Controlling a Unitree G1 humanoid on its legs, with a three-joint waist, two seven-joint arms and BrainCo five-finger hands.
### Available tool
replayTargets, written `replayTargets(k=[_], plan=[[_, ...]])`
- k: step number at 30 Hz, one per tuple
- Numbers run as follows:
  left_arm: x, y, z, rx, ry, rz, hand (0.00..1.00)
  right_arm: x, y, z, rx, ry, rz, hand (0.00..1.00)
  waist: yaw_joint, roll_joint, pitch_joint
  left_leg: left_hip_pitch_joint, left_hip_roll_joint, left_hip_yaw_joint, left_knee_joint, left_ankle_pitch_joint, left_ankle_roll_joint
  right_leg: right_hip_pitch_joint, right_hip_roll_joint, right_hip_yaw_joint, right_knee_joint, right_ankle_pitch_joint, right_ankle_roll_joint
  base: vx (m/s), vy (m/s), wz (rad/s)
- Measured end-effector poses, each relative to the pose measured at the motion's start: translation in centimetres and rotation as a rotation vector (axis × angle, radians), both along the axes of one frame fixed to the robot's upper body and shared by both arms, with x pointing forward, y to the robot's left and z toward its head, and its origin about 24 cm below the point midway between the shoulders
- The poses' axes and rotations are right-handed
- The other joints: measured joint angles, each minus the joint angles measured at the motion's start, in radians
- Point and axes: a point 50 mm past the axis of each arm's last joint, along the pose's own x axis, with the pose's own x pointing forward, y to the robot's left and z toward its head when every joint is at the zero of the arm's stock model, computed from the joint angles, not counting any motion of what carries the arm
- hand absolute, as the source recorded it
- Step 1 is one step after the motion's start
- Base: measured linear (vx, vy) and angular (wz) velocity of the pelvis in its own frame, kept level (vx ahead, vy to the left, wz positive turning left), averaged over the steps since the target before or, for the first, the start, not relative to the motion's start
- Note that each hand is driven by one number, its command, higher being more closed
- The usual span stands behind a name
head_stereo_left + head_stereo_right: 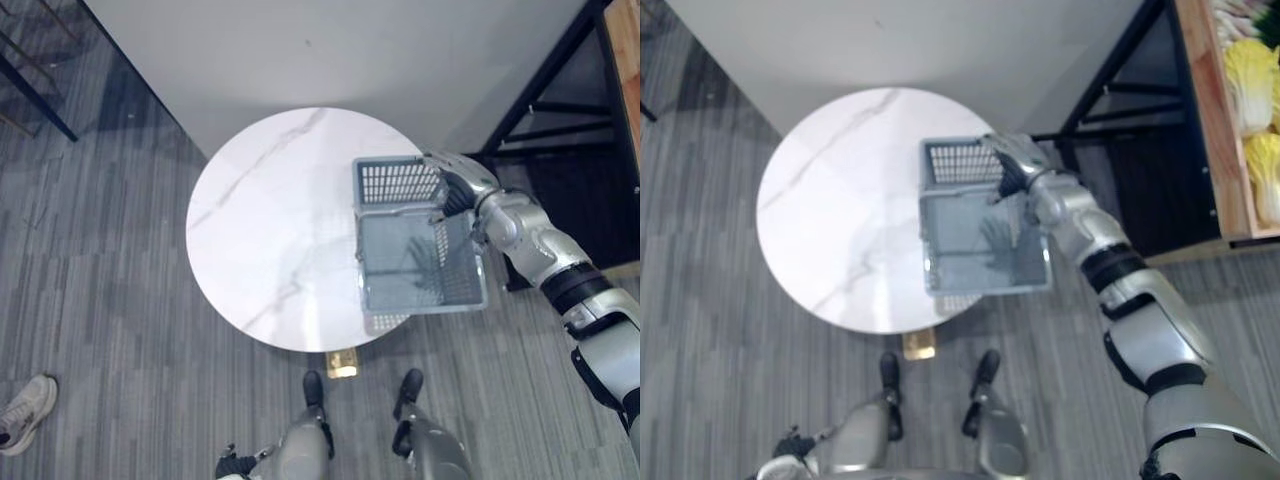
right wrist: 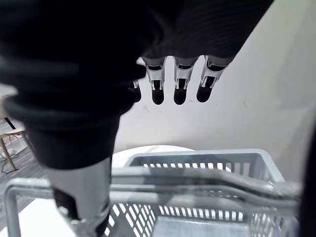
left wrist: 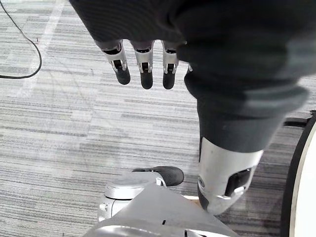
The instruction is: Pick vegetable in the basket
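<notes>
Vegetables [image 1: 1250, 75], pale yellow leafy heads, lie on a wooden shelf [image 1: 1208, 150] well to the right of the basket. The view's edge cuts them off, so I cannot tell their long axis. Down to the left of the basket, my left hand [image 3: 142, 61] hangs near the floor, fingers straight, holding nothing. The basket [image 1: 420, 305] stands empty on the right edge of the round table [image 1: 260, 220]. My right hand [image 1: 455, 185] hovers over the basket's far right corner, above its handle [image 2: 197, 180], fingers straight and empty. The vegetables lie right of that hand, so I judge my right arm the nearer one.
</notes>
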Motion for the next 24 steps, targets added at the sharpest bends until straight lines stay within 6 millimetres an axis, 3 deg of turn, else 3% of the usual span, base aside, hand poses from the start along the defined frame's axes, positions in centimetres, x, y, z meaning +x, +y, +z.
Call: replayTargets(k=[5, 8, 16, 17, 24], plan=[[0.2, -0.1, 0.0, 0.0, -0.007, -0.009, 0.0, 0.2, -1.2, 0.0, 0.0, -0.001, -0.046, 0.0, -0.006, 0.01, 0.019, -0.017, -0.001, -0.004, -0.005, 0.01, -0.002, -0.018, 0.001, 0.0, 0.0, 0.0, 0.0, 0.0, -0.001, 0.02], [0.3, -0.6, 0.0, -0.007, -0.004, -0.037, 0.0, -0.1, -1.9, -1.2, 0.008, 0.022, -0.07, 0.0, -0.009, 0.016, 0.027, -0.017, -0.003, -0.004, -0.005, 0.01, -0.002, -0.018, -0.001, 0.0, 0.001, 0.001, 0.001, 0.02, 0.004, 0.0], [0.9, -0.8, 0.2, -0.001, -0.025, -0.065, 0.0, -0.4, -2.2, -2.3, 0.021, 0.032, -0.08, 0.0, -0.009, 0.018, 0.029, -0.017, -0.009, -0.002, -0.006, 0.01, -0.002, -0.022, -0.007, 0.004, 0.001, 0.004, 0.005, 0.0, 0.002, -0.01], [0.9, -0.8, 0.2, -0.002, -0.025, -0.066, 0.0, -0.4, -2.2, -2.2, 0.023, 0.028, -0.081, 1.0, -0.007, 0.018, 0.029, -0.018, -0.009, 0.002, -0.006, 0.01, -0.002, -0.027, -0.006, 0.008, 0.001, 0.004, 0.005, 0.01, 0.002, -0.07], [0.9, -0.9, 0.2, 0.0, -0.024, -0.065, 0.0, -0.4, -2.3, -1.9, 0.036, 0.003, -0.087, 1.0, -0.001, 0.02, 0.03, -0.024, -0.009, 0.007, -0.006, 0.011, -0.001, -0.035, -0.006, 0.012, 0.002, 0.005, 0.006, 0.02, 0.0, -0.02]])
